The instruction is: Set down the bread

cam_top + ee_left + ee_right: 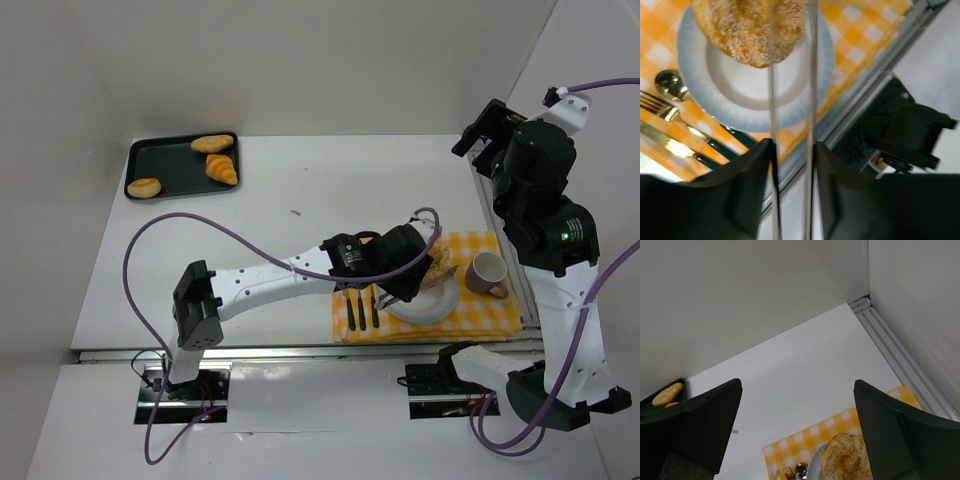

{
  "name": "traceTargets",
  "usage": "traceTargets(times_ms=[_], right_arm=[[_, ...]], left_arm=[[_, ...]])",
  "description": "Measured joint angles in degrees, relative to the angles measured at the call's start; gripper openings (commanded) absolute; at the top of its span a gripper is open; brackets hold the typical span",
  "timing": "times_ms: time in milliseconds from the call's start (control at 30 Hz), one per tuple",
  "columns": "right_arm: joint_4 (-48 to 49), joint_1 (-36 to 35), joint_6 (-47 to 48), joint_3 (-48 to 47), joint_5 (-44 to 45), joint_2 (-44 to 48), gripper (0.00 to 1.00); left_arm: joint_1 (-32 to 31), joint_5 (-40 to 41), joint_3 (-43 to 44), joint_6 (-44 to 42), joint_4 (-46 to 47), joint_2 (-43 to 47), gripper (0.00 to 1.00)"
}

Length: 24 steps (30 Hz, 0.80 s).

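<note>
Two white arms [265, 278], black joints, black right gripper [797, 405], purple cables [126, 270].

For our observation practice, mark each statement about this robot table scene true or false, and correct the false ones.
1. The black tray holds three rolls. True.
2. The mug stands left of the plate in the top view. False: it stands to the right of the plate.
3. The right gripper holds a spoon. False: it is open and holds nothing.
4. The cloth under the plate is yellow and white checked. True.
5. The left gripper holds the bread over the plate. True.
</note>
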<state>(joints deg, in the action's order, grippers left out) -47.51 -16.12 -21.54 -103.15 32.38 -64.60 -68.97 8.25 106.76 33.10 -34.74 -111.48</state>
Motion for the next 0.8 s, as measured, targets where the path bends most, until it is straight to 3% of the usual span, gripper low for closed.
traceTargets(times_ms=[67,367,800], right_arm=[[0.0,0.0,0.0,0.6,0.0,0.0,1.00],[0.0,0.0,0.0,1.5,0.0,-0.2,1.00],[0.1,0.0,0.0,2.0,-0.1,-0.1,1.00]], left_arm=[[-0.4,-0.9,0.7,-0.2,-0.2,0.0,0.61],[-1.0,-0.6,2.4,-0.3,-1.9,1.1,0.60],[-0.3,7.3,2.6,-1.4,-5.1,13.9,0.56]])
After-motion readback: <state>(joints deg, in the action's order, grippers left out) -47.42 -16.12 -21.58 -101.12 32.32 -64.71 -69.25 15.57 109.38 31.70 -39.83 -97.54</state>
